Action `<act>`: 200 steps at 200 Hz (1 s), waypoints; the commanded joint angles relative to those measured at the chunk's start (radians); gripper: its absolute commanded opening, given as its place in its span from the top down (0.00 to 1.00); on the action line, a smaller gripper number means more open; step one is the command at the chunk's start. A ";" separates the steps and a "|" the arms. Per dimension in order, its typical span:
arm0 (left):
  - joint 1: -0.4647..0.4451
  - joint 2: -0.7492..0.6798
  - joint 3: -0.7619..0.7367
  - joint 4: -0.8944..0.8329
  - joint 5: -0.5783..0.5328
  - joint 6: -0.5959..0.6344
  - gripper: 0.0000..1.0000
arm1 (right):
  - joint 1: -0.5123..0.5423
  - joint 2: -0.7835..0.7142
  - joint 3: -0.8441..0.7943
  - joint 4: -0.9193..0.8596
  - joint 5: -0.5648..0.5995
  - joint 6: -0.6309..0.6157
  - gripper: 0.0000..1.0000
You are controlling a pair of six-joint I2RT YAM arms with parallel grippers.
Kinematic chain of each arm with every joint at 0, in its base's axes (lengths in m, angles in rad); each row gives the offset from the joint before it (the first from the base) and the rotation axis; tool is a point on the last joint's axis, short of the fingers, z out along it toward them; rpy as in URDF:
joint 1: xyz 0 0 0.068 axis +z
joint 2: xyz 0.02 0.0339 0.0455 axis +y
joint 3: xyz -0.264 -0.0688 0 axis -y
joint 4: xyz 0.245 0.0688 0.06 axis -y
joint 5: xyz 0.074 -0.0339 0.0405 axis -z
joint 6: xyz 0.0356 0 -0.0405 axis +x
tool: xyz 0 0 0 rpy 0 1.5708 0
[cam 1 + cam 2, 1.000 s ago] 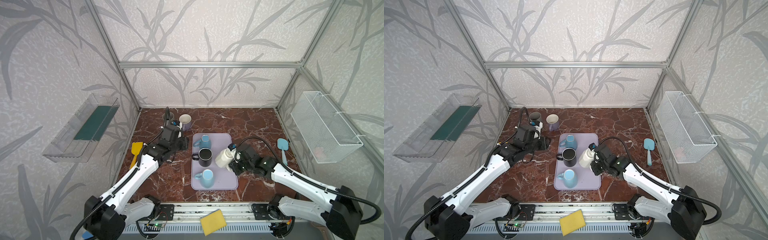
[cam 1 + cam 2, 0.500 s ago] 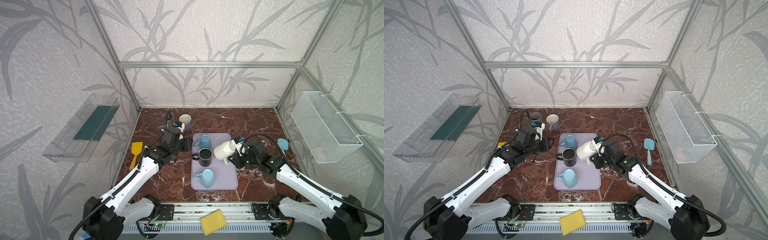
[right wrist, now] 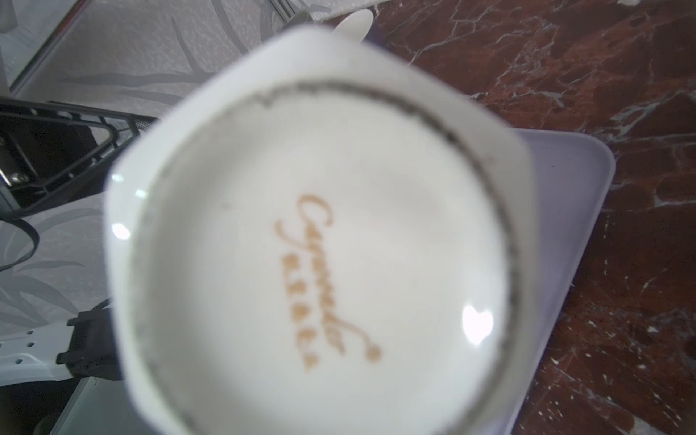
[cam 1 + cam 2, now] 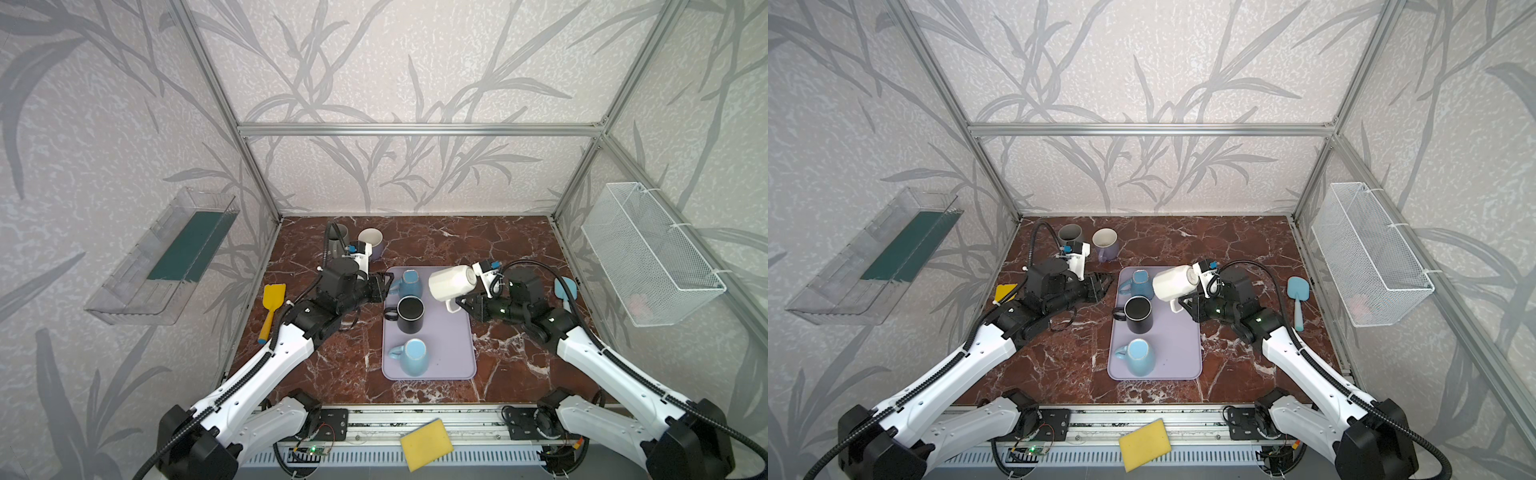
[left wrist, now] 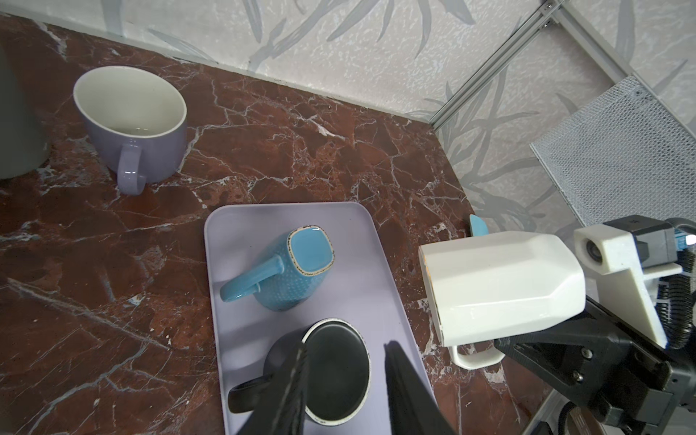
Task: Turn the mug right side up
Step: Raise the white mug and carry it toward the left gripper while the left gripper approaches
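The white mug (image 4: 451, 282) hangs in the air on its side, above the right edge of the tray (image 4: 449, 357), base toward the right arm. The right hand (image 4: 462, 306) is clamped on its handle. Mid-flip, I'd say: next the wrist must roll until the mouth faces up, then lower. The left hand (image 4: 384, 286) hovers beside the tray, narrow and empty.
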 commanded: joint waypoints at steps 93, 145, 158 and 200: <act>-0.060 -0.013 -0.035 0.113 -0.030 -0.059 0.62 | -0.032 -0.044 0.024 0.303 -0.072 0.134 1.00; -0.088 0.012 -0.037 0.165 0.028 -0.098 0.59 | -0.054 -0.023 -0.002 0.449 -0.139 0.209 1.00; -0.098 0.022 -0.039 0.184 0.041 -0.102 0.59 | -0.057 -0.014 0.000 0.475 -0.160 0.218 1.00; -0.125 0.055 -0.029 0.252 0.119 -0.107 0.59 | -0.061 -0.004 0.015 0.529 -0.203 0.219 1.00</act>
